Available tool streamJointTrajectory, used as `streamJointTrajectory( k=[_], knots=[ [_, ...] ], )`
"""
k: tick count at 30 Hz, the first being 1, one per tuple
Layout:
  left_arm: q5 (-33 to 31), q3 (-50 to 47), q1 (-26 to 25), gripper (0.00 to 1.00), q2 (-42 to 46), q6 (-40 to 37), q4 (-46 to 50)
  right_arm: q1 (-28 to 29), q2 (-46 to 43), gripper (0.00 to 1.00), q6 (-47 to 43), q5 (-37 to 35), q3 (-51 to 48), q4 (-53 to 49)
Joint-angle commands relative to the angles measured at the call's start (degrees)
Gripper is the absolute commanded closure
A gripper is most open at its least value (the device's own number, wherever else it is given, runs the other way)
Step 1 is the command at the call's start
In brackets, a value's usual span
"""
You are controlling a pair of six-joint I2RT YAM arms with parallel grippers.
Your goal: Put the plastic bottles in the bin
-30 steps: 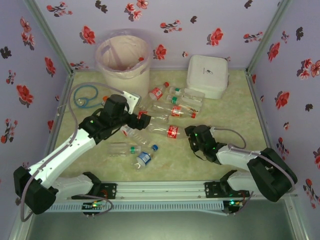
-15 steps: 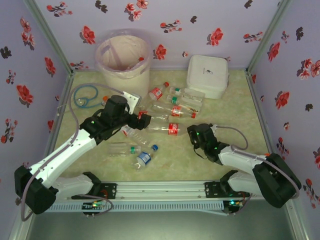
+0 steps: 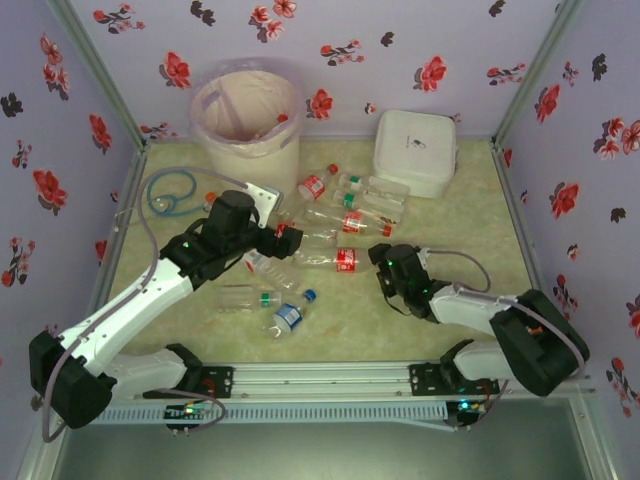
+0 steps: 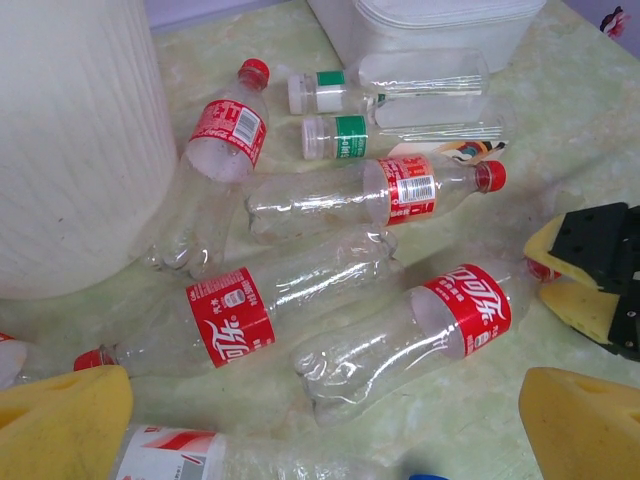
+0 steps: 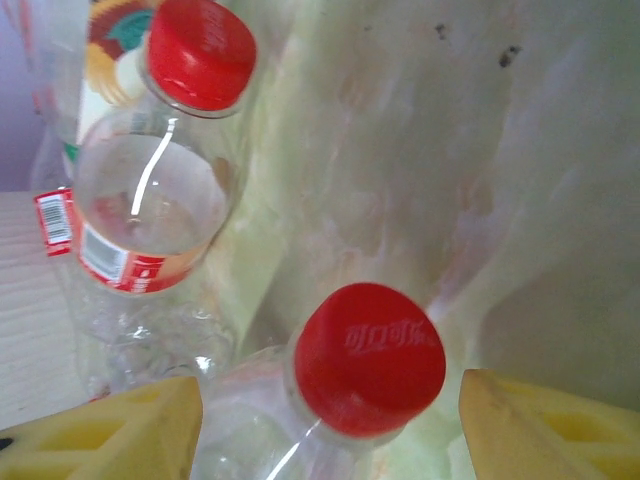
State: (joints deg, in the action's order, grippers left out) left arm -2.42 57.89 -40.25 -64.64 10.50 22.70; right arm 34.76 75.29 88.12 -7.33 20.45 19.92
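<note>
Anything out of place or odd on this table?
Yes: a looped tube lies on the table left of the bin, and it is no bottle. The bottles lie scattered on their sides, some dented.

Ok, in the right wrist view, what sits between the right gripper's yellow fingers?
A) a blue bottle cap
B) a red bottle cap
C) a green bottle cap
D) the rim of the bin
B: the right gripper stands open with a red bottle cap, on a clear bottle's neck, between its yellow fingers.
</note>
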Motion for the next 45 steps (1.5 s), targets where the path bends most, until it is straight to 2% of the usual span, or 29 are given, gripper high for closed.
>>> streamJointTrajectory(
  k=[1, 4, 10, 17, 24, 31, 35, 36, 38, 41, 45],
  knots=[
    [-0.7, -0.8, -0.4, 0.0, 0.5, 1.0, -1.6, -0.2, 3.4, 0.31, -0.1, -0.6, 2.8, 3.9],
    [-0.7, -0.8, -0.4, 0.0, 0.4, 0.8, -1.6, -0.5, 7.1, 0.33, -1.1, -0.3, 4.2, 5.9],
    [-1.0, -1.4, -0.4, 0.0, 0.7, 0.6, -1.7, -0.6, 12.3, 0.43, -0.6, 0.6, 5.6, 9.8],
    [-1.2, -1.4, -0.4, 0.0, 0.6, 0.0, -1.6, -1.5, 13.2, 0.59, -0.6, 0.4, 6.3, 10.7],
    [-0.9, -0.5, -0.4, 0.0, 0.1, -0.1, -1.3, -4.4, 9.7, 0.72, -1.2, 1.1, 6.6, 10.1],
    [2.7, 0.9, -1.5, 0.0, -1.9, 0.7, -2.8, -8.1, -1.6, 0.84, -5.3, 1.0, 6.4, 2.9],
    [5.0, 2.2, -4.6, 0.0, -5.0, 0.1, -4.9, -9.8, -11.5, 0.95, -13.9, -0.3, 7.5, -6.4],
    [5.8, 2.5, -5.3, 0.0, -5.9, -0.1, -5.6, -10.1, -13.6, 0.99, -18.2, -0.2, 8.1, -8.0],
    [8.0, 3.4, -6.7, 0.0, -8.0, -0.5, -7.2, -10.4, -17.5, 1.0, -29.5, 0.9, 9.9, -11.0],
    [9.9, 5.4, -9.2, 0.0, -11.4, -1.6, -8.6, -10.8, -20.6, 1.0, -43.0, 6.9, 13.1, -15.3],
    [15.3, 6.5, -11.1, 0.0, -15.4, -0.2, -14.2, -11.0, -21.2, 1.0, -53.1, 16.6, 17.1, -19.5]
  ],
)
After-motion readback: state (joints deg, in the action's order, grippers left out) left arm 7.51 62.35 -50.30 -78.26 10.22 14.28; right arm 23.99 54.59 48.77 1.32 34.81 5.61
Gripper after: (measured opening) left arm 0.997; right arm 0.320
